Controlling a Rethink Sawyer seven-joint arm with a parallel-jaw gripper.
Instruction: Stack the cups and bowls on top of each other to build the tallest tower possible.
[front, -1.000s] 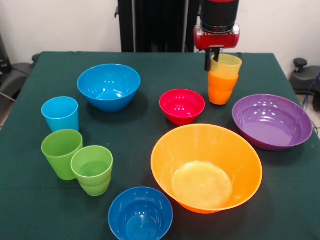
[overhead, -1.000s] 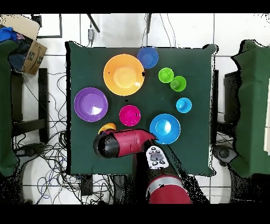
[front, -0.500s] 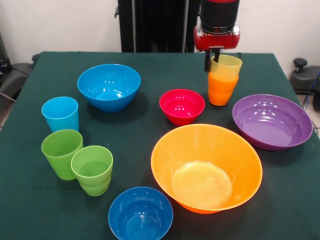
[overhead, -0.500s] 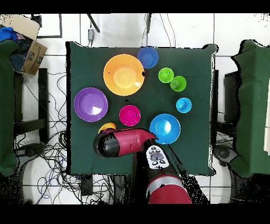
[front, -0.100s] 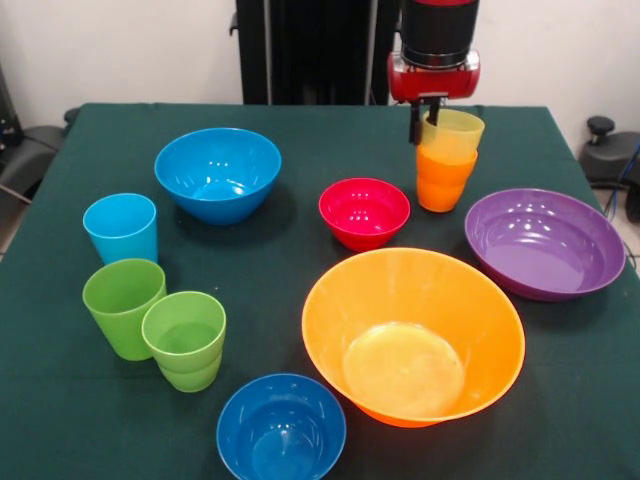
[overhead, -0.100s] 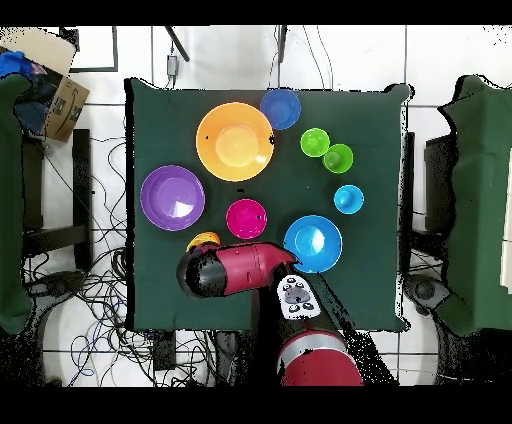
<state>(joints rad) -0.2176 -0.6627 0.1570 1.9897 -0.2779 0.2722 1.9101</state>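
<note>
A yellow cup (front, -0.100s: 452, 133) sits nested in an orange cup (front, -0.100s: 443, 177) at the table's far right; this short tower shows as an orange-yellow spot (overhead, -0.100s: 203, 241) in the overhead view. My gripper (front, -0.100s: 425, 122) hangs over the yellow cup's left rim, just starting to open, one finger outside the wall and one inside. A red bowl (front, -0.100s: 364, 211) lies just left of the pair. The purple bowl (front, -0.100s: 545, 242), large orange bowl (front, -0.100s: 412, 335), two blue bowls (front, -0.100s: 217, 173) (front, -0.100s: 281, 427), light blue cup (front, -0.100s: 121, 227) and two green cups (front, -0.100s: 123, 305) (front, -0.100s: 185, 339) stand apart.
The green tablecloth (front, -0.100s: 300, 270) covers the whole table. In the overhead view the red arm (overhead, -0.100s: 240, 270) hides the gripper. A cardboard box (overhead, -0.100s: 60, 100) and cables lie on the floor beside the table.
</note>
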